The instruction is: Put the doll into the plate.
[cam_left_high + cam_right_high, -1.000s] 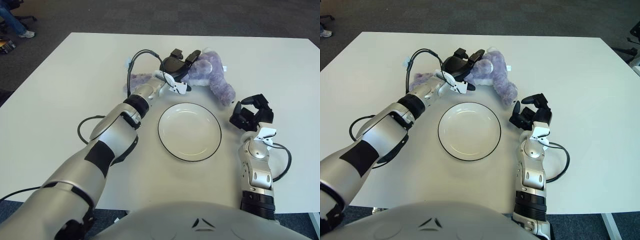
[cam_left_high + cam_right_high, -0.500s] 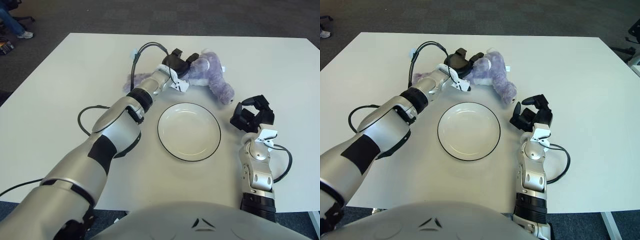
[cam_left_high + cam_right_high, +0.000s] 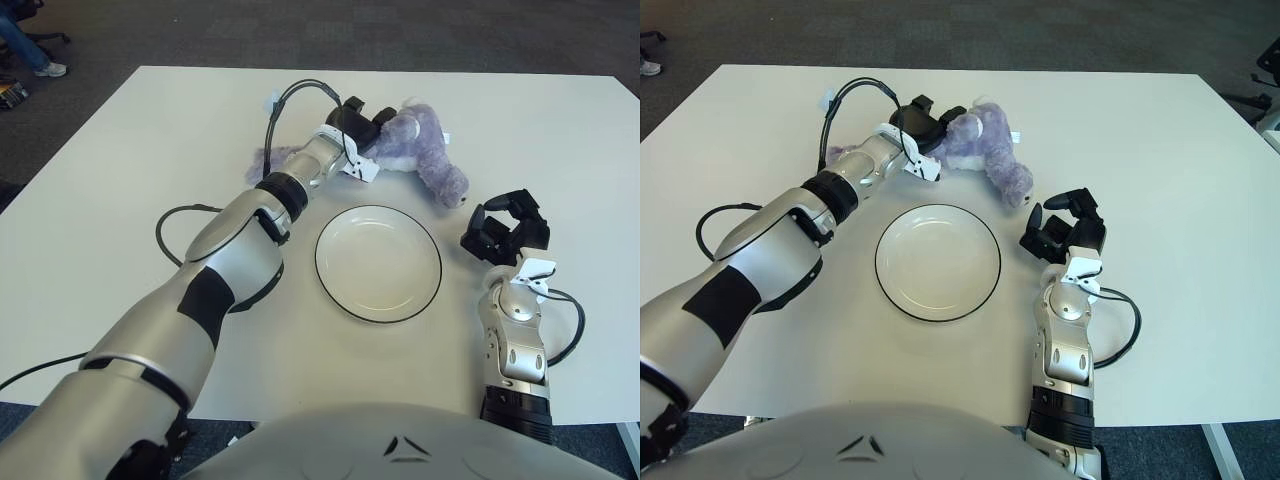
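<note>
A purple plush doll [image 3: 425, 150] lies on the white table [image 3: 120, 200], just beyond a white plate [image 3: 378, 262] with a dark rim. My left hand [image 3: 358, 124] reaches across to the doll's middle, and its black fingers are open on the doll there. A paler purple part of the doll [image 3: 272, 157] shows under my left forearm. My right hand [image 3: 503, 228] rests on the table to the right of the plate, fingers curled, holding nothing. The plate holds nothing.
Black cables [image 3: 290, 95] loop by my left wrist and left elbow [image 3: 170, 235], and another by my right forearm [image 3: 570, 325]. A person's leg and shoe [image 3: 40, 60] show on the dark floor past the table's far left corner.
My left hand has moved farther onto the doll and its fingers have closed a little but are still open. The doll shifted slightly. The right hand has stayed still.
</note>
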